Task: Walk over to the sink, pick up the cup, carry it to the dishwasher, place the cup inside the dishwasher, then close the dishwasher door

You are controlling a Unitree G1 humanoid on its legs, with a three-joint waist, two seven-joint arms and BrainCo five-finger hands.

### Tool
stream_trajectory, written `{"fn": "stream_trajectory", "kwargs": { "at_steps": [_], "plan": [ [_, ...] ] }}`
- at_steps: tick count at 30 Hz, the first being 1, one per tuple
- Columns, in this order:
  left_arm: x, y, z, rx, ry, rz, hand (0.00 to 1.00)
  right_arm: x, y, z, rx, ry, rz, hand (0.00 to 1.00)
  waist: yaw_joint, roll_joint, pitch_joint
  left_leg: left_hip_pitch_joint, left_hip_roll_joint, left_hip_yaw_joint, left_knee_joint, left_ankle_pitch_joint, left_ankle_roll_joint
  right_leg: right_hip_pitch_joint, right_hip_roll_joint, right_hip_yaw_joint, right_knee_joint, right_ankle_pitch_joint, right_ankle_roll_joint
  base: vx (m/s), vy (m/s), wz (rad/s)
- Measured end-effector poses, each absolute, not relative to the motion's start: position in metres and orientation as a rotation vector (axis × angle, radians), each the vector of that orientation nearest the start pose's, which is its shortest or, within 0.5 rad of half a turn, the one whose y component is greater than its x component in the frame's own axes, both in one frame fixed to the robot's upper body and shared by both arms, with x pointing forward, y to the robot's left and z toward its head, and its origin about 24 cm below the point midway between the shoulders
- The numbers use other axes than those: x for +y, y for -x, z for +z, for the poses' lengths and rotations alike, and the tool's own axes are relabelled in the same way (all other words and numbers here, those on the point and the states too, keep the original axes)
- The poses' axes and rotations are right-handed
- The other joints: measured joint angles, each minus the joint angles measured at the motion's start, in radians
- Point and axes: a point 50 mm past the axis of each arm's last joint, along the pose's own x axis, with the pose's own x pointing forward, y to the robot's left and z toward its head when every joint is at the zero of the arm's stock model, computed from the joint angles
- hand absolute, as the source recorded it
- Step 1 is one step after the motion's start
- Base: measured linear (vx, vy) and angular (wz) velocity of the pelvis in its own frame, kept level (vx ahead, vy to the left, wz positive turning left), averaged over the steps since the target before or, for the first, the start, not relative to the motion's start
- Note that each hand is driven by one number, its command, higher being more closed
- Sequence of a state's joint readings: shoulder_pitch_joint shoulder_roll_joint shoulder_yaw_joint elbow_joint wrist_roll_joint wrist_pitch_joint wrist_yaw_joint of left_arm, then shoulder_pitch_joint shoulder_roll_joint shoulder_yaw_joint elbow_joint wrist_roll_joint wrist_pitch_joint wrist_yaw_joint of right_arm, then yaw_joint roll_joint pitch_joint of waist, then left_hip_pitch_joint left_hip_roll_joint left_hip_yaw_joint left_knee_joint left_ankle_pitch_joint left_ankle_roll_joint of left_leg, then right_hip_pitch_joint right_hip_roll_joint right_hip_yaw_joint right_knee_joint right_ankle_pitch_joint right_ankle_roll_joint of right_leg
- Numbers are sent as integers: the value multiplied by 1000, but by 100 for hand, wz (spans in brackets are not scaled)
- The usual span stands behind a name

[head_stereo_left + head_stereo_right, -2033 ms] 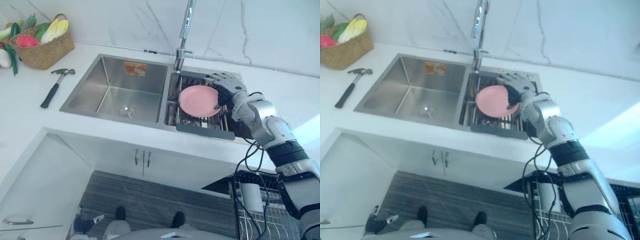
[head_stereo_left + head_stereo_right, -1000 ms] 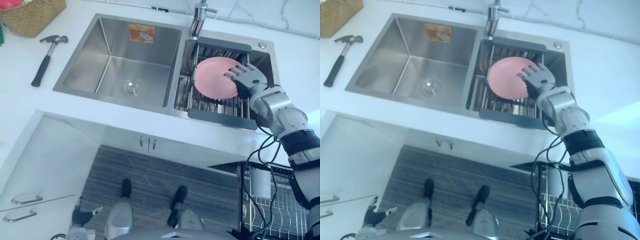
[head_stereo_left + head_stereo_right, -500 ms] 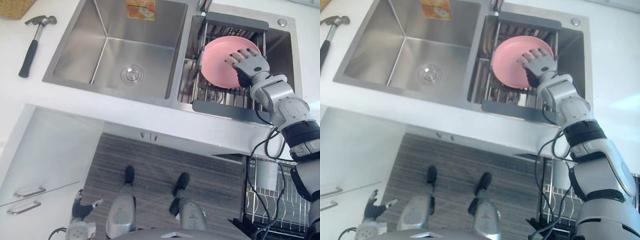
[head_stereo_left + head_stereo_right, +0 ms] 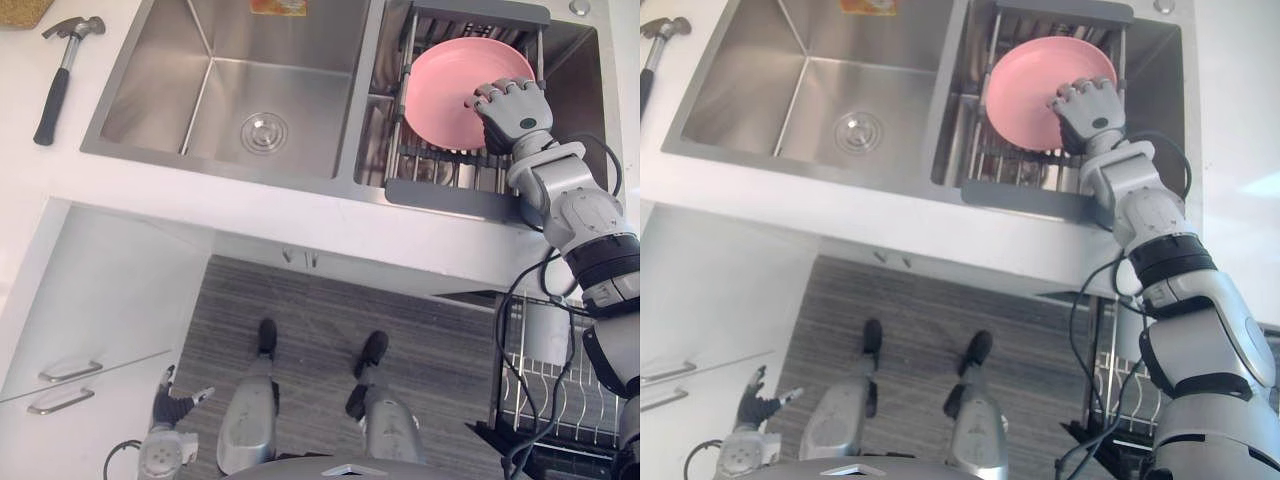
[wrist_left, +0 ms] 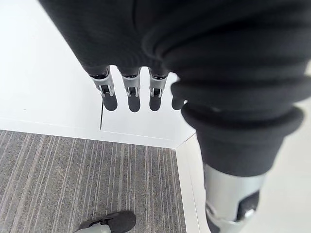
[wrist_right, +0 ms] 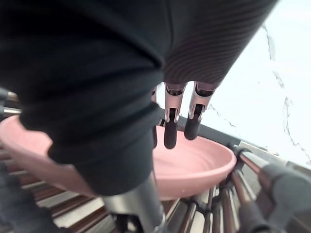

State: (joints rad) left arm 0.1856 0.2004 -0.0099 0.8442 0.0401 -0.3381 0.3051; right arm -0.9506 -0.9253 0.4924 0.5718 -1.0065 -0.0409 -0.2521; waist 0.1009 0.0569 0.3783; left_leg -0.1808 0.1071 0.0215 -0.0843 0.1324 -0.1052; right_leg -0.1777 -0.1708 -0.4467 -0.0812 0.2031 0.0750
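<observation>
Right wrist view, item one: right hand [image 6: 170, 130], fingers loosely extended and held over the inner face of the dish, tips just above it and not closed on anything. Item two, the task's thing: what sits under the hand is a shallow pink plate [image 6: 197, 165] rather than a cup. It lies on the bars of a drying rack [image 4: 440, 192] set across the right basin of the sink [image 4: 150, 90], and the hand covers its right edge. Handling, as a judgement: stiff, light and one-piece, with a smooth and possibly wet face that would slip under flat fingers; material cannot be told, so treat it as breakable. Best hold: the raised rim on the hand's side, fingers over the lip and thumb beneath, where the gaps between the bars leave room. Item three: left basin bare but for its drain [image 4: 263, 132]. Item four: hammer [image 4: 55, 85] on the white countertop [image 4: 250, 212], well apart to the left. Item five: dishwasher basket [image 4: 545, 390], low on the right. Item six: left hand [image 5: 130, 94], fingers straight, holding nothing, hanging over the floor.
</observation>
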Motion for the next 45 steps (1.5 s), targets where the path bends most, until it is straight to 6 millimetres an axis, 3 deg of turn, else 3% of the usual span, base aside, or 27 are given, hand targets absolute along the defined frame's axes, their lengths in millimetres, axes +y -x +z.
{"fn": "stream_trajectory", "kwargs": {
  "at_steps": [18,20,22,25,27,32,34,41,45],
  "plan": [
    [234,-122,-115,601,-375,337,0,-236,-362,259,-735,2006,-303,100,-1,11,-2,13,45,8,6,10,-21,4,48,2,-1,11,-21,11,-15,-4],
    [231,-122,-116,602,-378,332,0,-225,-354,277,-903,1921,-411,100,-1,18,-6,18,48,8,6,9,-23,8,51,5,-1,11,-21,2,-8,-2],
    [225,-122,-117,603,-368,323,0,-199,-340,321,-1164,1768,-547,100,1,41,-21,29,48,8,6,8,-23,23,51,3,-7,10,-21,-17,0,5],
    [224,-119,-119,616,-376,321,0,-186,-323,351,-1339,1636,-641,100,21,52,-41,45,48,3,6,0,-17,44,51,-2,-8,4,-20,-25,2,8],
    [225,-114,-122,638,-389,315,0,-185,-323,350,-1333,1598,-627,100,33,47,-57,45,47,1,6,0,-17,45,48,-2,-8,-3,-16,-21,8,5],
    [226,-106,-126,671,-399,315,0,-186,-328,335,-1265,1470,-578,100,27,45,-60,57,42,1,0,2,-14,58,42,-2,-7,-5,-13,-11,5,1],
    [226,-100,-128,688,-411,309,0,-187,-331,325,-1239,1460,-559,100,25,42,-87,62,42,2,0,0,-18,64,42,-2,-7,-6,-13,45,6,0],
    [229,-91,-130,713,-411,326,0,-194,-335,307,-1164,1433,-552,100,16,6,-137,81,42,6,0,-8,-19,80,42,1,-7,-8,-11,26,3,-1],
    [230,-85,-131,727,-421,323,0,-210,-334,289,-1077,1405,-539,100,15,-7,-150,105,40,5,-1,-13,-16,105,38,1,-7,-12,-5,0,0,0]
  ]
}}
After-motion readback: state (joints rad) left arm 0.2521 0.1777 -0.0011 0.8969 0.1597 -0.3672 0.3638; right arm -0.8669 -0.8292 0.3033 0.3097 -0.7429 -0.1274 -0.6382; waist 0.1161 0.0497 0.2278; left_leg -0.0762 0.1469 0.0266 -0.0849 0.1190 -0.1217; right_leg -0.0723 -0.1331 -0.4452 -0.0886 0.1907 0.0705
